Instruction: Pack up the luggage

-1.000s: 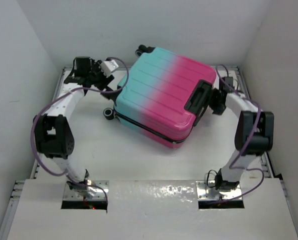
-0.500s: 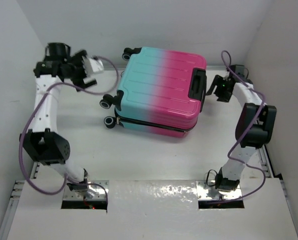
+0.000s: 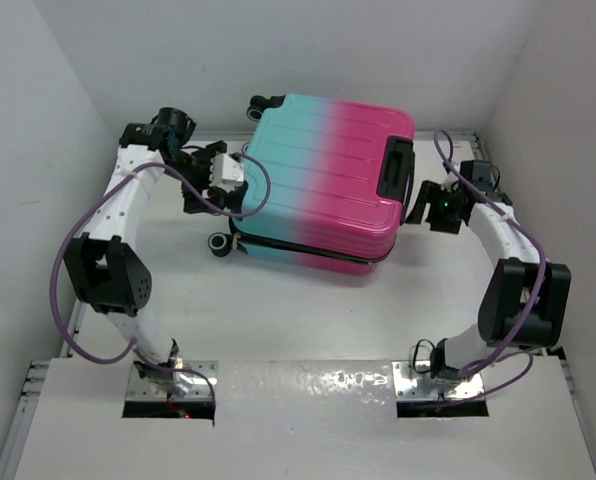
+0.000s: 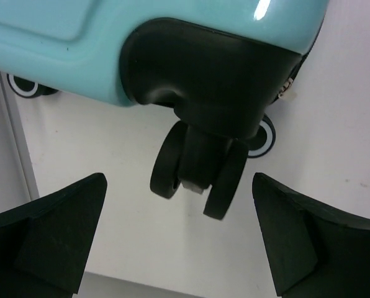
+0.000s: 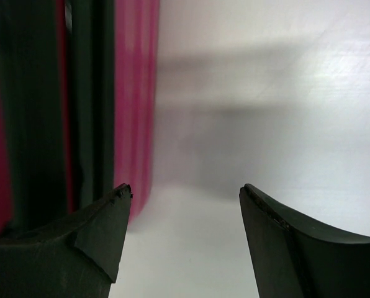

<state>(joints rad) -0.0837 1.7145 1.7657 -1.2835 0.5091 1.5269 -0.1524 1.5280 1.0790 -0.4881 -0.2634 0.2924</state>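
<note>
The luggage, a closed ribbed suitcase running turquoise to pink, lies flat at the back middle of the table, its black handle on the pink end. My left gripper is open beside the turquoise end, by the wheels. In the left wrist view a black twin wheel hangs under the turquoise shell, between and beyond my open fingers. My right gripper is open just right of the pink end. The right wrist view shows the pink side and dark zip seam at its left finger.
White walls enclose the table on the left, back and right. Another wheel sticks out at the suitcase's near left corner, and one at the far left corner. Purple cables loop off both arms.
My left arm swung out to the far left, then came back in to the suitcase's wheel end. The suitcase turned closer to square with the table. My right gripper drew slightly off the pink end.
</note>
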